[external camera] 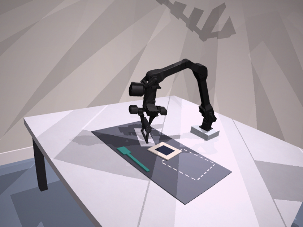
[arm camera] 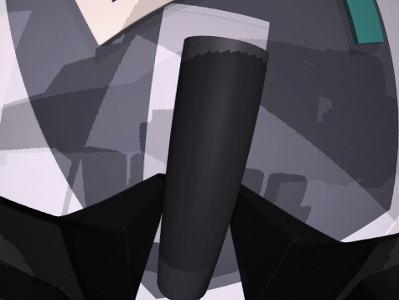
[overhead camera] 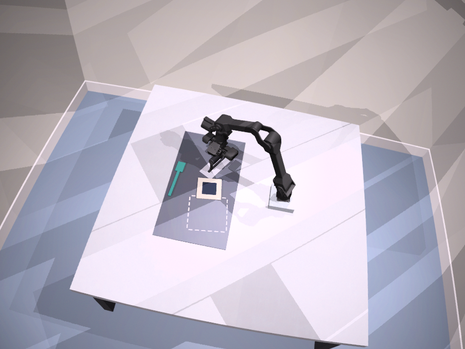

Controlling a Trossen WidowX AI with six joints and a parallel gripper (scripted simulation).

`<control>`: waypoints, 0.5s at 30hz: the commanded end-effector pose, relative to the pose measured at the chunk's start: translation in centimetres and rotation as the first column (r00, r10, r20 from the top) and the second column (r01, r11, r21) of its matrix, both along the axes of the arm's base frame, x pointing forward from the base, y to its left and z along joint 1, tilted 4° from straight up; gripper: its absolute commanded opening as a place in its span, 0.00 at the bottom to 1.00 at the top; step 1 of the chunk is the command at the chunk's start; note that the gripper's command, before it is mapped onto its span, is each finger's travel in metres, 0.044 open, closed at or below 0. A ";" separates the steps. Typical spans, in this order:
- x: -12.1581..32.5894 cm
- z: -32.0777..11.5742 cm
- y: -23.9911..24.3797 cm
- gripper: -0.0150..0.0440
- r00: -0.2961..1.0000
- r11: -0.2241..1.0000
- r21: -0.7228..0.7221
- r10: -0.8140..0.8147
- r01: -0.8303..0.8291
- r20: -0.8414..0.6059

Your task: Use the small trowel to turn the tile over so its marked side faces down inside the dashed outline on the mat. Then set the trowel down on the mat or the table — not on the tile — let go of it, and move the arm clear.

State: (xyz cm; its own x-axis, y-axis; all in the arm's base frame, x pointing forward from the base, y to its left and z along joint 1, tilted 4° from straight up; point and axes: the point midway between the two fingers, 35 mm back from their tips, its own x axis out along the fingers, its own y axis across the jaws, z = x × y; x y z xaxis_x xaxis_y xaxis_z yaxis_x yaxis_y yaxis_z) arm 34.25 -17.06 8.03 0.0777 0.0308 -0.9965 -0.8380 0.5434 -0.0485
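My gripper point(overhead camera: 221, 157) point(external camera: 146, 122) point(arm camera: 199, 188) is shut on the black handle of the trowel point(external camera: 147, 128) point(arm camera: 214, 126), one finger on each side. The trowel's flat pale blade point(overhead camera: 207, 173) point(arm camera: 161, 84) is low at the mat below the handle; any gap under it cannot be told. The cream tile point(overhead camera: 209, 188) point(external camera: 164, 150) point(arm camera: 109, 17) lies flat close by, its dark square mark facing up. One tile edge slightly overlaps the near edge of the dashed outline point(overhead camera: 225, 231) point(external camera: 197, 179). Most of the tile is outside the outline.
The dark mat point(overhead camera: 168, 225) point(external camera: 185, 194) lies on the pale table point(overhead camera: 124, 262) point(external camera: 84, 169). A teal flat tool point(overhead camera: 180, 166) point(external camera: 124, 150) point(arm camera: 369, 25) with a square head and long handle lies along the mat's edge. The arm's base point(overhead camera: 280, 206) point(external camera: 204, 132) stands beyond the mat's other side.
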 end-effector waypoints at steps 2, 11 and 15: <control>0.0 0.0 0.0 0.47 1.000 1.000 0.002 -0.002 0.002 0.001; 0.0 0.0 0.0 0.47 0.999 0.999 -0.002 0.042 -0.042 0.002; 0.0 0.0 0.0 0.47 0.987 0.987 -0.012 0.160 -0.160 0.005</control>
